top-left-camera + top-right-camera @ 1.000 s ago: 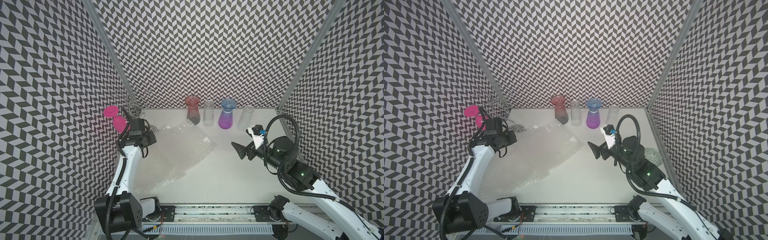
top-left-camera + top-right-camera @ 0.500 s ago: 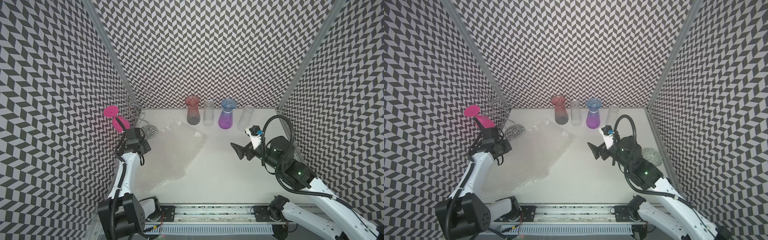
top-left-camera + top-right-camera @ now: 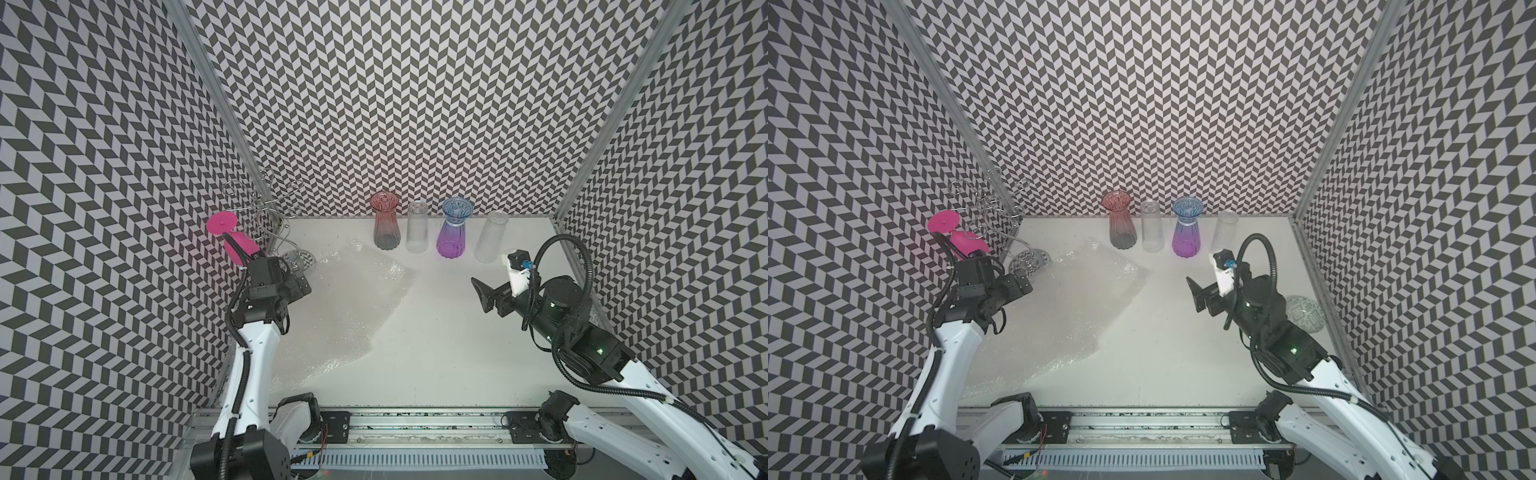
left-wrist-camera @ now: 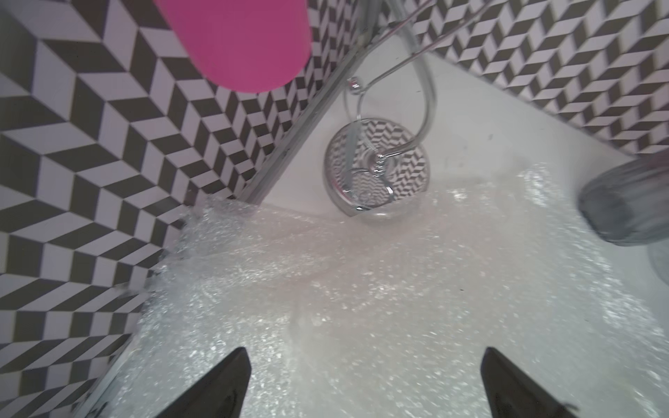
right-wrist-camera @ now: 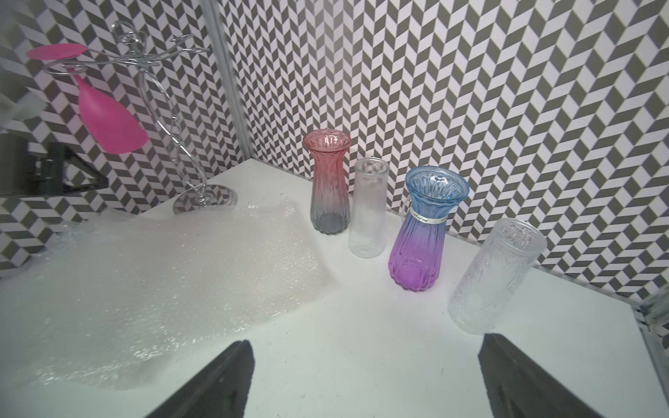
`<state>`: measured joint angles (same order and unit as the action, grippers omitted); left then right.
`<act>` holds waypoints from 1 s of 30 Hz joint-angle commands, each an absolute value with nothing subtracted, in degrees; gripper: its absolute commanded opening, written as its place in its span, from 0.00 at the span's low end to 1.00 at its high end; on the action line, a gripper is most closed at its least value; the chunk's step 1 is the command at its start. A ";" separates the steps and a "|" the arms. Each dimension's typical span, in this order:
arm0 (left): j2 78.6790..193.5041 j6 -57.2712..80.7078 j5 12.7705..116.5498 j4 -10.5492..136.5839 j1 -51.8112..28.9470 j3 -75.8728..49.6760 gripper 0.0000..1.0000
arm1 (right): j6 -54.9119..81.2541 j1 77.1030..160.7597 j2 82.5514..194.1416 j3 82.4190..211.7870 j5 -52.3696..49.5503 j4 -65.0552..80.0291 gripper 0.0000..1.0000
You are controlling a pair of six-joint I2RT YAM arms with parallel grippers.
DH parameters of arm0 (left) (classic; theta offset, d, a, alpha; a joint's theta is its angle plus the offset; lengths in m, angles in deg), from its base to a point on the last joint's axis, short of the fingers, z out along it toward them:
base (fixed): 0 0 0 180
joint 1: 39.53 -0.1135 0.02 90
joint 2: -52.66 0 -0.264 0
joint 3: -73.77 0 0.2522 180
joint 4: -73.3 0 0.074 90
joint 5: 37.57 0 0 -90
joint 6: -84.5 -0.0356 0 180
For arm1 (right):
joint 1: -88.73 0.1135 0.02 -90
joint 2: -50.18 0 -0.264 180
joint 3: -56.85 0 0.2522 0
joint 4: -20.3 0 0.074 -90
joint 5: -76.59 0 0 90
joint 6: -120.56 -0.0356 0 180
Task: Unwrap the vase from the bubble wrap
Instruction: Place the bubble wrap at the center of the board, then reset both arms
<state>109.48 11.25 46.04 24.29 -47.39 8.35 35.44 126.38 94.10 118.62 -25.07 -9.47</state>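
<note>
The left gripper (image 4: 364, 351), wide open and empty, is hovering over the far-left part of the bubble wrap (image 3: 345, 307), which is lying seemingly flat along the left side, farther from the open, empty right gripper (image 3: 482, 296).

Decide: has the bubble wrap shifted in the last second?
Yes. The bubble wrap pulled leftward: its tip now ends in front of the left clear vase, short of the blue-purple vase.

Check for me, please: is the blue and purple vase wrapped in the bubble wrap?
No, the blue and purple vase stands bare and upright, apart from the bubble wrap lying spread out.
</note>
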 commanded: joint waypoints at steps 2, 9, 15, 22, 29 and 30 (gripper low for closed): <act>104.48 15.27 48.65 30.10 -38.43 12.71 0.99 | 34.23 124.84 95.75 116.50 -29.53 -2.79 0.99; 100.78 15.68 47.72 38.62 -30.67 18.06 1.00 | 29.50 112.05 97.45 106.24 -27.51 10.43 0.99; 98.72 19.64 45.35 48.92 -30.74 22.41 1.00 | 31.69 103.15 100.62 94.96 -30.51 27.80 0.99; 98.66 18.52 35.60 72.12 -30.74 36.62 1.00 | 29.51 94.15 108.65 84.30 -27.61 48.42 0.99; 108.94 -0.62 35.79 87.33 -31.35 40.82 1.00 | 29.34 93.04 123.94 84.73 -24.13 60.57 0.99; 110.79 -1.54 35.37 89.24 -31.95 41.07 1.00 | 30.12 92.83 125.99 86.46 -23.28 60.75 0.99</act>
<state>107.84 6.12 37.67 78.02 -31.08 41.15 29.89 93.35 122.32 83.19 -25.11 49.61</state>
